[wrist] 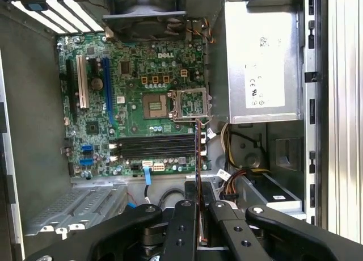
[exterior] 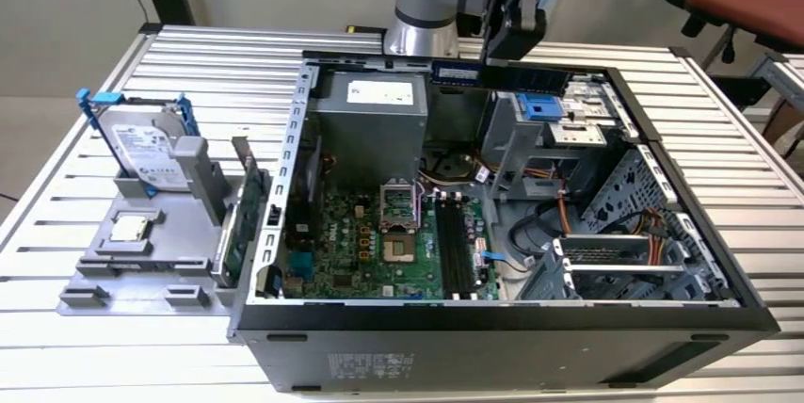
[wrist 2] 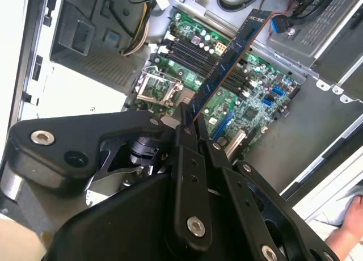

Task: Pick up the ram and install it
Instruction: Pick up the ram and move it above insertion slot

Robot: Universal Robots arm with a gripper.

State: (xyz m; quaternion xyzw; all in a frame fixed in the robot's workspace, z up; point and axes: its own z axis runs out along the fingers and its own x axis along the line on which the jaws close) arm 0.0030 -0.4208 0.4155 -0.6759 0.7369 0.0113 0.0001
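Gripper: black two-finger gripper (wrist 2: 190,122) pinching the middle part of the ram, a thin, long, dark blue-green circuit-board stick (wrist 2: 229,57); fingers pressed flat against both faces of the stick.
Ram position: held in the air over the far wall of the open grey tower case (exterior: 503,323), well above the green motherboard (exterior: 364,252). In the exterior view it shows as a dark strip (exterior: 509,74) level with the case's top edge.
Step in hand, as I judge it: carrying the stick to the row of long black memory slots (wrist: 153,147); not yet seated.
Alignment: in the first wrist view the stick appears edge-on (wrist: 197,153) and crosses the slots at a right angle, so a turn about the wrist looks needed before lowering. In the second wrist view it also lies skewed to the slots (wrist 2: 187,51).
Doing it well: bring the long edge parallel to one slot, descend straight, press evenly.
Edges: silver power supply box (wrist: 264,62) and its cable bundle (wrist: 235,181) sit just beside the slots; metal drive cage (exterior: 616,266) flanks the other side.
Open room: clear from above over the slots; tight sideways.
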